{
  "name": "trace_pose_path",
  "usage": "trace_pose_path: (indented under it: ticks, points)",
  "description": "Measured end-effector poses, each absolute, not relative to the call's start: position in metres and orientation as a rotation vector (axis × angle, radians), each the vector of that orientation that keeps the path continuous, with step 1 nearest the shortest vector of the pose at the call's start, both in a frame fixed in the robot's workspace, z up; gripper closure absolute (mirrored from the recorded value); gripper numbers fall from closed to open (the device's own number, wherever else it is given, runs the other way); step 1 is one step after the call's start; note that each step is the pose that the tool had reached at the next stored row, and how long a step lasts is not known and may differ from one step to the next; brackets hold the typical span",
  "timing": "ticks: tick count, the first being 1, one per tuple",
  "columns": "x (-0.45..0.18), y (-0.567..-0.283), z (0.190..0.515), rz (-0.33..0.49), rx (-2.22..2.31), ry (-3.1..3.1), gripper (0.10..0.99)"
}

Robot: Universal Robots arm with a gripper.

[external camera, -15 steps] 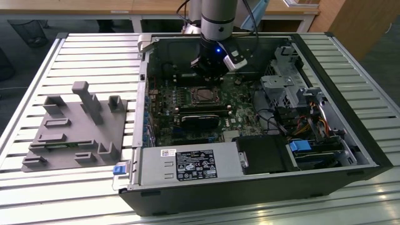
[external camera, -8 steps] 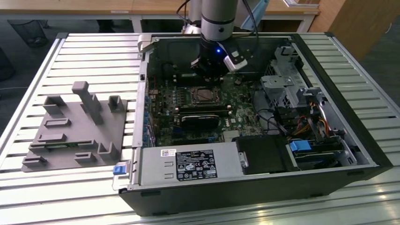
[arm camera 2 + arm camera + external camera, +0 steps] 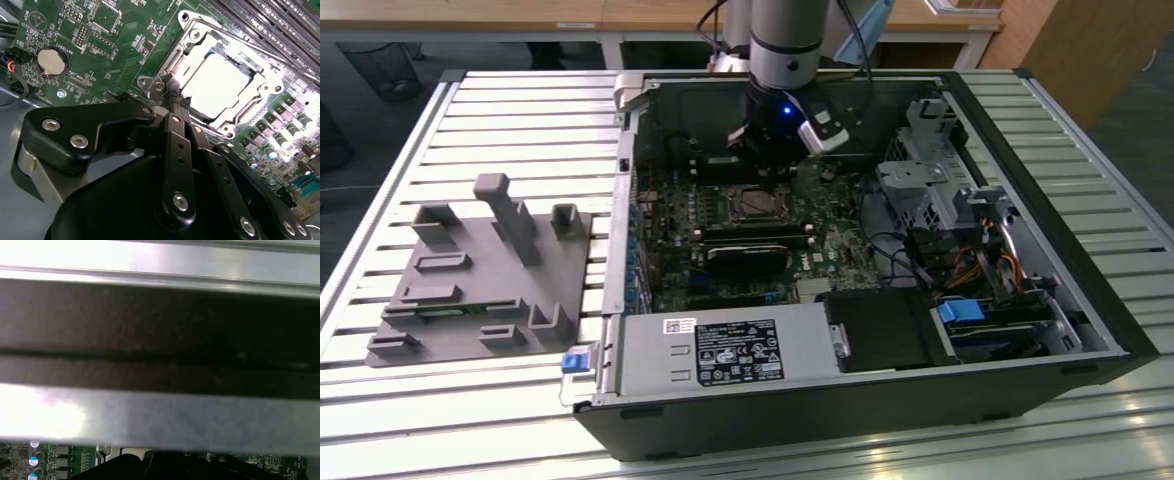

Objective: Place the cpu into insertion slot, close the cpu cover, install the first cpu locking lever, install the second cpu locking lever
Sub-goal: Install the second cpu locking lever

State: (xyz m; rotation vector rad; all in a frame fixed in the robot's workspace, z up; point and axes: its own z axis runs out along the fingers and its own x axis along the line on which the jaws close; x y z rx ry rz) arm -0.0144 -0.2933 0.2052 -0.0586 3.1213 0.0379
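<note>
Exterior view
Surface: slatted metal surface (image 3: 507,110) carries an open PC case (image 3: 1067,330) lying on its side, so the board faces up for the arm.
Case contents: green motherboard (image 3: 674,215), grey power supply (image 3: 720,352), drive cage (image 3: 927,150), cable bundle (image 3: 981,265).
Fixture: grey tray (image 3: 474,275) with upright posts, at the exterior view's left of the case, well apart from the arm.
End effector (image 3: 774,150): down inside the case, just above the board, near the slot (image 3: 754,205).

Second wrist view
Cpu (image 3: 220,86): pale square top, lying in the slot (image 3: 197,127), so placement looks done.
Cover (image 3: 270,92): silvery frame lies down flat around the cpu, looks closed.
End effector (image 3: 175,102): black fingers (image 3: 172,150) drawn together to a narrow tip at the slot's corner by a thin wire lever (image 3: 172,95); shut, but not pinching it.
Coin cell (image 3: 52,61): on the board, well apart from the slot.

First wrist view
Case wall (image 3: 160,415): blurred metal edge and a dark band close to the camera.
Board strip (image 3: 45,460): green, with small capacitors.
</note>
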Motion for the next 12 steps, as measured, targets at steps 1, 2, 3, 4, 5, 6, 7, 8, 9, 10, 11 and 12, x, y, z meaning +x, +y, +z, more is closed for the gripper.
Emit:
trace_pose_path:
  ticks: [1,2,3,4,5,6,7,8,9,10,11,12]
  points:
    - [-0.014,-0.294,0.205,0.038,-0.059,3.121,0.98]
    - [-0.014,-0.294,0.206,0.037,-0.058,3.122,0.98]
    - [-0.014,-0.294,0.208,0.039,-0.058,3.121,0.98]
    - [-0.014,-0.295,0.211,0.04,-0.059,3.122,0.98]
    - [-0.014,-0.295,0.215,0.042,-0.058,3.122,0.98]
    - [-0.014,-0.295,0.218,0.043,-0.058,3.122,0.98]
    - [-0.014,-0.295,0.221,0.044,-0.058,3.122,0.98]
    - [-0.014,-0.295,0.224,0.044,-0.058,3.123,0.98]
    - [-0.014,-0.295,0.227,0.044,-0.059,3.124,0.98]
    - [-0.014,-0.296,0.227,0.045,-0.059,3.124,0.98]
    - [-0.014,-0.296,0.227,0.045,-0.059,3.125,0.98]
    - [-0.014,-0.297,0.227,0.045,-0.058,3.125,0.98]
